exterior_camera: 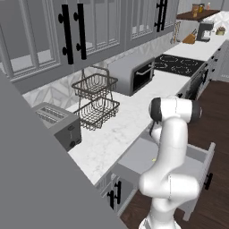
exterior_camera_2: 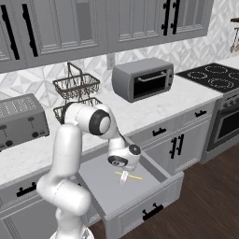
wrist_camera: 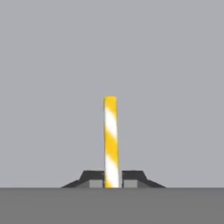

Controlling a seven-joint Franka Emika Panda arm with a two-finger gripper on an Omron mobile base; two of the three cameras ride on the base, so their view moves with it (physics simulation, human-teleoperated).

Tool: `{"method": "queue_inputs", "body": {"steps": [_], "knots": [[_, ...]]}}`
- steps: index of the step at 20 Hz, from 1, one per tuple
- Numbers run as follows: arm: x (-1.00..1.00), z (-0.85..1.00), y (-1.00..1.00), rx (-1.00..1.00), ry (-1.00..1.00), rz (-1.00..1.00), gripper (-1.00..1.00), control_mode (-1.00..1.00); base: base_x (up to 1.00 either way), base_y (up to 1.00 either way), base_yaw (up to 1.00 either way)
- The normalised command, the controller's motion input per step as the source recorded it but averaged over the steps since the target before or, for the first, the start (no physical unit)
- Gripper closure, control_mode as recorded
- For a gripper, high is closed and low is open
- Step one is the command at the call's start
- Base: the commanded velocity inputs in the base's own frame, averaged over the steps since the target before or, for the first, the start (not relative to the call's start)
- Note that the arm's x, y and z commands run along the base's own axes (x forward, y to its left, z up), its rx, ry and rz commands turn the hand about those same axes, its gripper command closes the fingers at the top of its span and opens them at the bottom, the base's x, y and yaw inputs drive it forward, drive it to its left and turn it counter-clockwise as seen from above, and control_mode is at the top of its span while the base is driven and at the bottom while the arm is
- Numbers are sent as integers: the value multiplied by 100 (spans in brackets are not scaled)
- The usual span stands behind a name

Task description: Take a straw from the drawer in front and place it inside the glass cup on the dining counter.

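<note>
Gripper (exterior_camera_2: 123, 179) jaws are seen closed tight on the straw (wrist_camera: 111, 140), which is pinched between the two fingertips (wrist_camera: 92, 177) near one end. Down in the open drawer (exterior_camera_2: 154, 196), the straw is seen lying flat on the grey floor beneath the lowered hand.
</note>
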Motion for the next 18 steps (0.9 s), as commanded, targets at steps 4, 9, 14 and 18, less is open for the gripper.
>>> {"method": "queue_inputs", "body": {"steps": [4, 9, 14, 18], "knots": [[-14, 35, -26, 0, -2, -5, 100, -100, 0, 0, 0], [-8, 93, -22, 0, -7, 0, 100, -100, 0, 0, 0], [-9, 100, -6, 0, -8, 0, 100, -100, 0, 0, 0], [-12, 100, -17, 0, 0, -1, 100, -100, 0, 0, 0]]}}
